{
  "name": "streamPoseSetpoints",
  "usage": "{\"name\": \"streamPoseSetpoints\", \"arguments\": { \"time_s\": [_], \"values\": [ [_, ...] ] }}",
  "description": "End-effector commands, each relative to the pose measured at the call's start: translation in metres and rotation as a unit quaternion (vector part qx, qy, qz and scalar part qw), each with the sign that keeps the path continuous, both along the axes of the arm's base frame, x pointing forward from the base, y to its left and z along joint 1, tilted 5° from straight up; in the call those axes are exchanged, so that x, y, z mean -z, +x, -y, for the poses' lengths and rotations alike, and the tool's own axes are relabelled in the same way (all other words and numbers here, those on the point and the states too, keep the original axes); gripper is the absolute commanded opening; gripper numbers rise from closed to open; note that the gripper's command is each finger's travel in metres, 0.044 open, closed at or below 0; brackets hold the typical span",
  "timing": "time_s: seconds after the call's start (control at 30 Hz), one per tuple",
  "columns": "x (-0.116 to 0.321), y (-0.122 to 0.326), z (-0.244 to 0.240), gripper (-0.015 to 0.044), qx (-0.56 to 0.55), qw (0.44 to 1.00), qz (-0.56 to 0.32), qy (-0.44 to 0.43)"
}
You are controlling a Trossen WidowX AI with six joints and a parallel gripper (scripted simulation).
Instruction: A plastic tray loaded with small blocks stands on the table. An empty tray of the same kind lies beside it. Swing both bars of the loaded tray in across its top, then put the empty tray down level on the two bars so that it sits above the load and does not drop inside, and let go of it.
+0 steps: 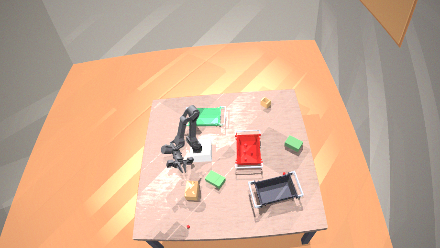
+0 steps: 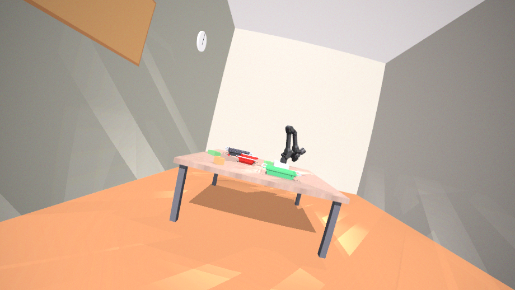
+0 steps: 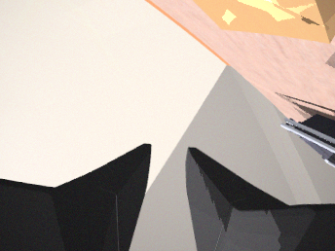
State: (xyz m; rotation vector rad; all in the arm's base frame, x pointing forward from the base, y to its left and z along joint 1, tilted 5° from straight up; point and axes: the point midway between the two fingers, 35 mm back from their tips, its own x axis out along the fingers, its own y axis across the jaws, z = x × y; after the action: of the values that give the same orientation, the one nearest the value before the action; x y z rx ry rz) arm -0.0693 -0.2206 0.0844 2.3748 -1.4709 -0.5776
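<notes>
The red tray [image 1: 257, 151] [image 2: 246, 161] stands mid-table with several small red blocks [image 1: 245, 159] inside. Its far wire bar [image 1: 247, 131] and near wire bar [image 1: 248, 166] are swung out over its ends. An empty black tray [image 1: 277, 192] [image 2: 238, 152] stands near the front right corner, its bars outward. An empty green tray [image 1: 209, 116] [image 2: 281, 173] stands at the back left, partly hidden by the arm in the top view. My gripper [image 1: 183, 171] [image 3: 168, 154] is narrowly open and empty, at the left above the table, away from all the trays.
An orange block [image 1: 192, 191] [image 3: 268, 15] and a green block [image 1: 215, 179] are near my gripper. Another green block [image 1: 293, 143] lies right of the red tray. A small open box [image 1: 265, 102] is at the back. Loose red cubes [image 1: 188, 226] [image 1: 283, 173] lie on the table.
</notes>
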Motion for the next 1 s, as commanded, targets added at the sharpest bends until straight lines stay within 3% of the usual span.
{"name": "streamPoseSetpoints", "arguments": {
  "time_s": [0.0,0.13,0.2,0.5,0.7,0.97],
  "values": [
    [-0.026,0.006,-0.001,0.0089,0.001,1.000,-0.003,-0.001],
    [-0.049,0.017,-0.006,0.0089,0.001,1.000,-0.002,-0.002],
    [-0.030,0.011,0.002,0.0089,-0.012,1.000,-0.014,0.001],
    [-0.025,0.064,0.058,0.0089,-0.209,0.954,-0.215,0.003],
    [-0.017,0.121,0.085,0.0089,-0.365,0.863,-0.348,-0.030],
    [-0.004,0.216,0.092,0.0089,-0.550,0.672,-0.481,-0.121]
  ]
}}
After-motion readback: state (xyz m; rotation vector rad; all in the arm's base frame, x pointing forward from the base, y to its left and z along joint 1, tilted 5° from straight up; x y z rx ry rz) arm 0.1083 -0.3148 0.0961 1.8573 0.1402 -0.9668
